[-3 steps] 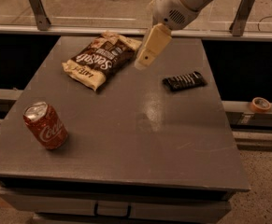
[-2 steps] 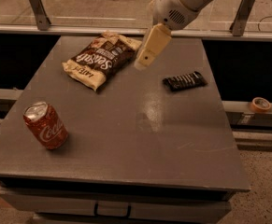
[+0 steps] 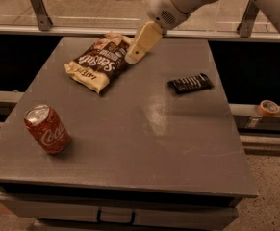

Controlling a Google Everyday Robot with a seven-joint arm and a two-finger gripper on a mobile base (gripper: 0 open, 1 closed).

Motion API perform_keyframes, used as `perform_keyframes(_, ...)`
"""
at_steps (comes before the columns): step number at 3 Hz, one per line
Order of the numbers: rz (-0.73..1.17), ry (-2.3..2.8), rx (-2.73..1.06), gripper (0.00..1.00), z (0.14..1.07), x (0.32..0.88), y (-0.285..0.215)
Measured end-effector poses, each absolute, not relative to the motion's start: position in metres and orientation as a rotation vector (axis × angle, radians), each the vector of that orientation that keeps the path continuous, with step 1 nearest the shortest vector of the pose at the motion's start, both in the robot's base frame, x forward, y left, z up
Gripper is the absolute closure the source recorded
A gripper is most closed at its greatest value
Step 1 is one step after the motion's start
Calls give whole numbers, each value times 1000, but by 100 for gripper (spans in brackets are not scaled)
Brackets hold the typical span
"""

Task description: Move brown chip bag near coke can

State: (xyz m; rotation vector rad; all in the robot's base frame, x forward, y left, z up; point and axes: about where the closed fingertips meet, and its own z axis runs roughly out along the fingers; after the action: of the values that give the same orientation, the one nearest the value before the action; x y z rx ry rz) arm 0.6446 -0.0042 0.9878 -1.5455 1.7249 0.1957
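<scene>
The brown chip bag (image 3: 97,62) lies flat on the far left part of the grey table (image 3: 144,129), dark brown with cream edges and white lettering. The coke can (image 3: 47,129) stands, slightly tilted and dented, near the table's front left, well apart from the bag. My gripper (image 3: 133,57) hangs from the white arm at the top and its cream-coloured tip is at the bag's right edge, just above or touching it; I cannot tell which.
A small black wrapped bar (image 3: 190,83) lies on the right side of the table. A roll of tape (image 3: 268,108) sits on a ledge past the right edge. A rail runs behind the table.
The gripper has moved left, from over the bare table beside the bag to the bag's right edge. The bag, can and bar have not moved.
</scene>
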Motion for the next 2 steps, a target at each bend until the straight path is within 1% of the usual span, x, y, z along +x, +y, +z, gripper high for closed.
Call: perform_keyframes(2, 245, 1704, -1447, 0, 941, 735, 56)
